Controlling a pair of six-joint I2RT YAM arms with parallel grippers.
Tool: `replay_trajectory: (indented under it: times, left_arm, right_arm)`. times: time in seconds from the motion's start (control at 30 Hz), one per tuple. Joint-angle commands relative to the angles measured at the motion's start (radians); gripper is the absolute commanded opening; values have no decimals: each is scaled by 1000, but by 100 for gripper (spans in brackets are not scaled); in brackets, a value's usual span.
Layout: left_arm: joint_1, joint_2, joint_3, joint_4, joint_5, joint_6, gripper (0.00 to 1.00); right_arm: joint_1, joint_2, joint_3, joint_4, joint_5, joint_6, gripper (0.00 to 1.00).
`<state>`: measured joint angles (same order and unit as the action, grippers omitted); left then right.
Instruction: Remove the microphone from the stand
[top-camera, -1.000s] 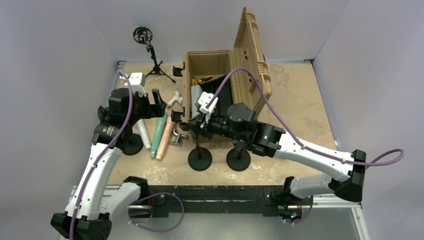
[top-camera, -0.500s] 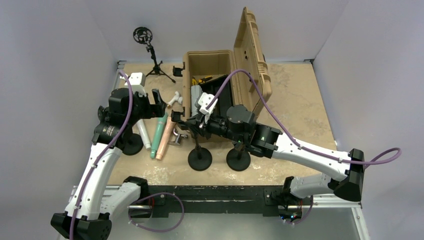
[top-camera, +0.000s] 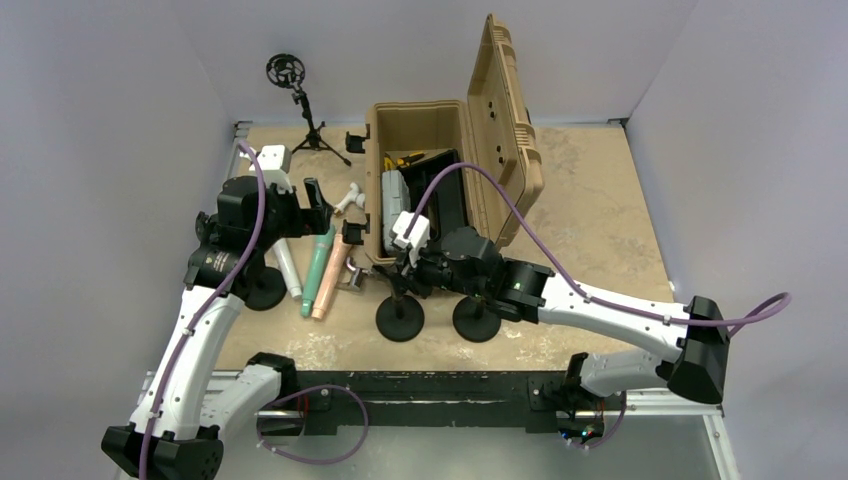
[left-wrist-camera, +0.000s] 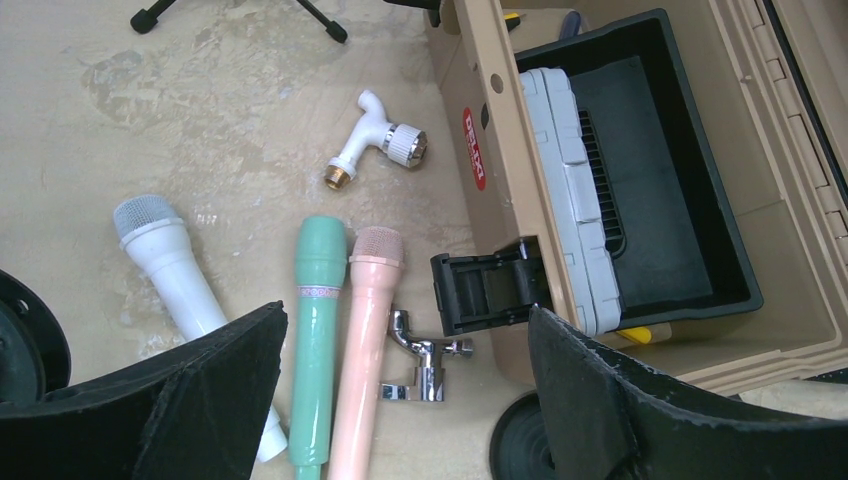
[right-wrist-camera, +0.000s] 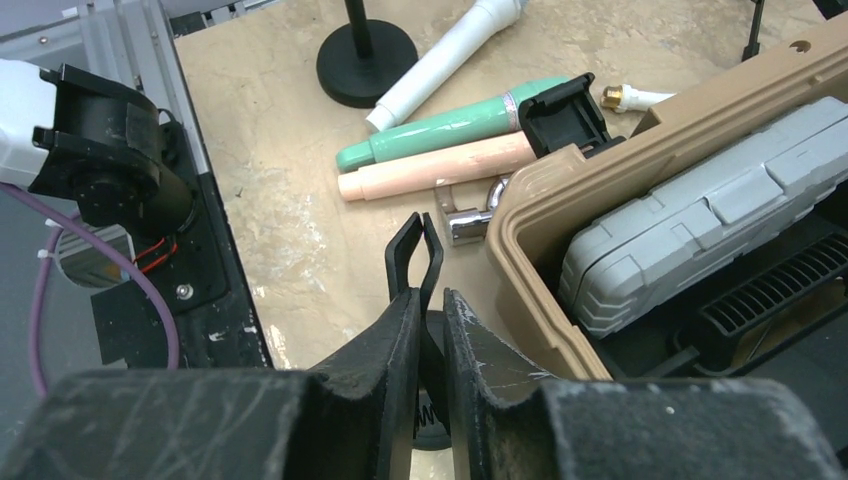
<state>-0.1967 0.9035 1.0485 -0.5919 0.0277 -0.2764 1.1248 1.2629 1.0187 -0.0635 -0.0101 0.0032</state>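
Three microphones lie side by side on the table: white (top-camera: 286, 266) (left-wrist-camera: 170, 262), green (top-camera: 320, 266) (left-wrist-camera: 318, 330) and pink (top-camera: 336, 276) (left-wrist-camera: 366, 335). None of them sits in a stand. My right gripper (top-camera: 398, 268) (right-wrist-camera: 428, 300) is nearly shut close to the black spring clip (right-wrist-camera: 414, 252) at the top of a round-based stand (top-camera: 400, 318); the clip is empty. My left gripper (top-camera: 320, 210) (left-wrist-camera: 400, 400) hangs open above the green and pink microphones, touching nothing.
Two more round-based stands (top-camera: 476, 318) (top-camera: 262, 290) stand nearby. An open tan case (top-camera: 420, 125) holds a grey tool box (top-camera: 394, 190), its latch (left-wrist-camera: 490, 290) beside the pink microphone. A chrome fitting (left-wrist-camera: 428, 358), a white tap part (left-wrist-camera: 372, 140) and a tripod (top-camera: 305, 115) are around.
The right arm has moved down, with its gripper still nearly shut. The left arm and the microphones have not moved.
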Motion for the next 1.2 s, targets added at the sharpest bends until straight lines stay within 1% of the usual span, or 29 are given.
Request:
replay_trajectory:
  times: [0.0,0.1,0.17,0.23,0.4,0.5,0.6,0.77,0.83,0.97,1.07,1.17]
  left_arm:
    - [6,-11,-11,43,15,-14,88]
    - [6,-10,-12,43,11,-12,88]
    - [6,-11,-12,43,11,-11,88]
    - [6,-13,-13,46,11,-9,88]
    - [7,-54,-35,90,36,6,89]
    - [6,-112,-60,143,56,18,89]
    - [6,-192,-98,220,107,4,90]
    - [6,-278,-116,317,207,-74,91]
    - [6,-307,-118,366,235,-114,91]
    - [6,-369,-124,456,261,-179,92]
    - [6,-400,-118,483,259,-207,92]
    - [6,-437,-124,499,243,-214,92]
  right_arm:
    - [1,32,-5,-134,2,25,16]
    - [1,33,38,-124,79,9,20]
    - [1,18,84,-122,134,2,26]
    - [1,-10,132,-104,171,-38,32]
    - [1,-104,193,-8,225,-61,52]
    - [1,-171,199,26,275,-68,58]
    - [2,-258,193,58,352,-59,60]
    - [1,-467,118,167,566,-14,60]
    - [2,-551,83,185,648,-12,59]
    - [1,-703,49,173,814,61,58]
    - [1,-806,24,151,911,102,58]
    - [2,-874,-4,123,954,135,59]
